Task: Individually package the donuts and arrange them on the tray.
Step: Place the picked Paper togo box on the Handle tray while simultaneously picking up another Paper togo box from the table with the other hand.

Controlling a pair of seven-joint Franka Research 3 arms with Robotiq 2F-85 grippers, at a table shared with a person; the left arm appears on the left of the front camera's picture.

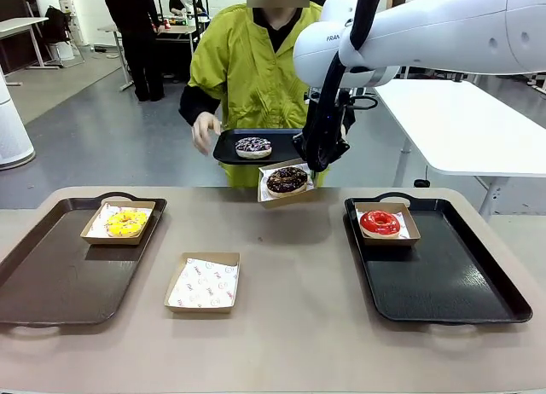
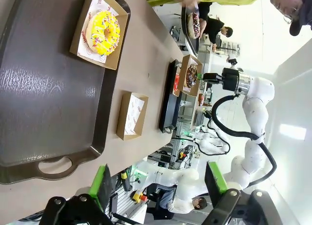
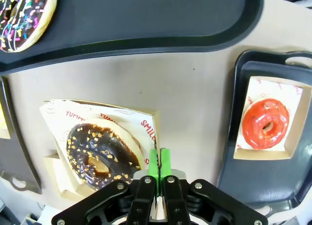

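We are clamping the right fingers fully closed on the edge of the carton carrying the chocolate donut, lifted above the counter. We are holding the left fingers spread wide, empty, beside the left tray, where the yellow donut is sitting boxed; the red donut is sitting boxed on the right tray.

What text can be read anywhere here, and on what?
"FRAN" (cut off): right arm.
"YUMM" (cut off): paper liner in the chocolate donut's box.
"SMIL" (cut off): same liner, its edge.
Red print on the empty box's liner and the red donut's liner: too small to read.
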